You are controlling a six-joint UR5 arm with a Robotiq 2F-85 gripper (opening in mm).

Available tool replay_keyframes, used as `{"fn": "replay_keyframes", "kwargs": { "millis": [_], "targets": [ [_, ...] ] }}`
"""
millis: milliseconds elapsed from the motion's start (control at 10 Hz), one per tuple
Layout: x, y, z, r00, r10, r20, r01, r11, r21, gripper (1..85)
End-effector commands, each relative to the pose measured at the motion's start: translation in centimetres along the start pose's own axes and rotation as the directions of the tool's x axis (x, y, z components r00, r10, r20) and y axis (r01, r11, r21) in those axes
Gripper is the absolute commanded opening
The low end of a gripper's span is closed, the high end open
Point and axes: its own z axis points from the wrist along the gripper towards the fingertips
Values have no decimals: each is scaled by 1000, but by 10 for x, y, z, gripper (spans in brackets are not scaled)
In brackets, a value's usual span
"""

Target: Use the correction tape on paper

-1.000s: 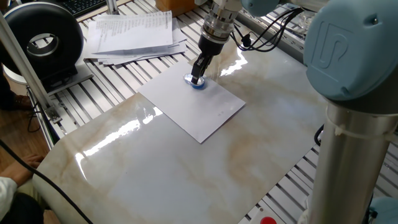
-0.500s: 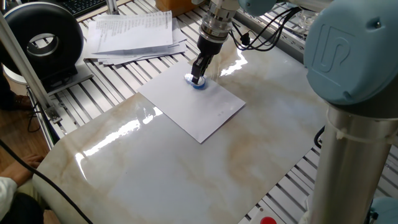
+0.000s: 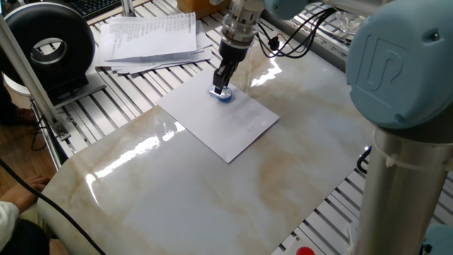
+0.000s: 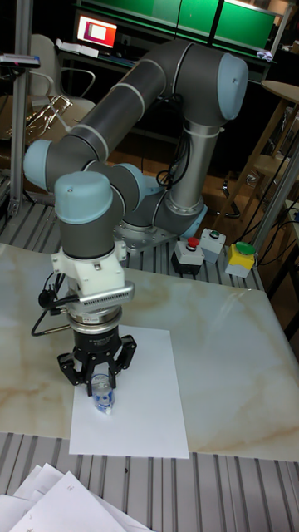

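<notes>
From my seat I see the marble-look table (image 3: 212,191) filling most of the fixed view, with the UR5 arm (image 4: 158,91) bending over it from its base at the far side in the tall fixed view. On the table lies the paper (image 3: 219,120), a blank white sheet, flat, turned at an angle to the table edge; in the tall view it sits close to the near edge (image 4: 141,407). Off the marble, on the slatted frame, I have a stack of printed papers (image 3: 152,39) and beside it a black round device (image 3: 46,49), well apart from the sheet. Beside the arm's base stand three button boxes, one with a red (image 4: 189,249) button and one yellow (image 4: 239,259). The gripper (image 4: 101,386) points straight down over the sheet's corner nearest the stack, its two fingers closed in on the correction tape (image 4: 102,396). That small blue and clear dispenser (image 3: 224,94) is pinched between the fingertips with its lower end on the paper; I cannot tell how hard it presses
</notes>
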Motion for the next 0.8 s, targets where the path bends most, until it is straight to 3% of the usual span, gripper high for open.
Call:
{"fn": "replay_keyframes", "kwargs": {
  "millis": [0,100,300,700],
  "targets": [
    [-5,4,-3,1000,7,2,-7,1000,4,457],
    [-3,2,-5,1000,-6,-1,6,1000,-2,483],
    [1,7,-4,998,-58,4,58,996,-61,547],
    [5,2,2,998,-68,16,69,994,-83,560]
  ]
}}
